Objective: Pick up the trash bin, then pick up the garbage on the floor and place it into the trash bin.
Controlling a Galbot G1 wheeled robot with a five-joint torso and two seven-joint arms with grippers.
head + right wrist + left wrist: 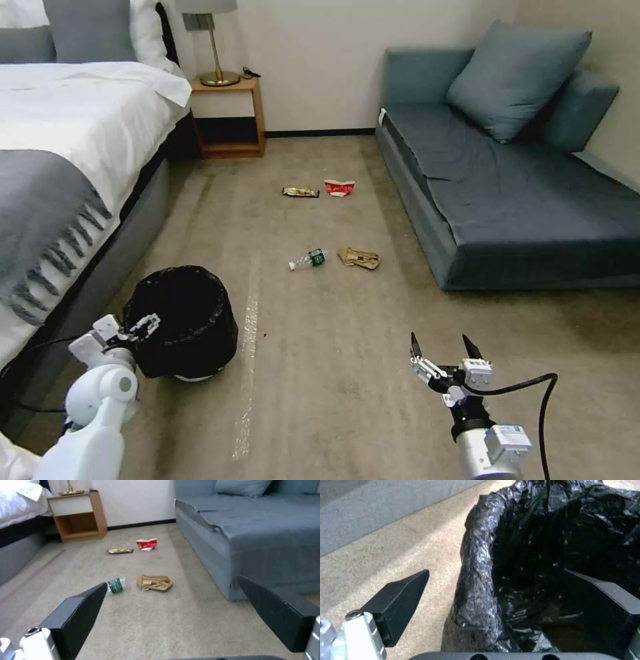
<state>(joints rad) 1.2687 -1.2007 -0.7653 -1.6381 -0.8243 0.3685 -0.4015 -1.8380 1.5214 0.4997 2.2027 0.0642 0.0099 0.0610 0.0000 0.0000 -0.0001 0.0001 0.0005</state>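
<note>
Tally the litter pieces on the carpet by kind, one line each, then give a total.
Plastic bottle: 1
Crumpled tan paper: 1
Gold-brown snack wrapper: 1
Red-and-white carton: 1
Total: 4

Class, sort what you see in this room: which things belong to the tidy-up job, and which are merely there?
Job:
trash bin, left claw straddling its rim
bottle
crumpled paper
snack wrapper
red carton
right claw, open above the carpet

Merely there:
bed
nightstand
lamp
sofa
</note>
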